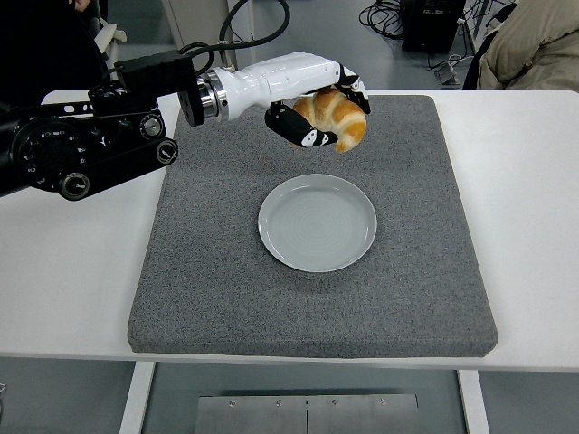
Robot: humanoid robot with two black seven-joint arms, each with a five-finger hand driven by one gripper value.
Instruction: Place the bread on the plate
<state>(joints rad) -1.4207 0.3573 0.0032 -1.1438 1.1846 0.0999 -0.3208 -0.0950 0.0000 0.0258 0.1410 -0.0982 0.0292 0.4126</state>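
One left hand [312, 104] | fingers clamped on bread [336, 119] | above plate [317, 222]

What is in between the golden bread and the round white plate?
Nothing but bare grey mat, the head view shows. The left hand holds the golden croissant-shaped bread in the air beyond the round white plate.

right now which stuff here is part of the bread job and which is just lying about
Part of the job:
- bread, held in the left hand above the mat
- plate, empty, on the mat

Just there:
- grey mat under the plate
- white table
- person at the top right
- cables on the floor beyond the table
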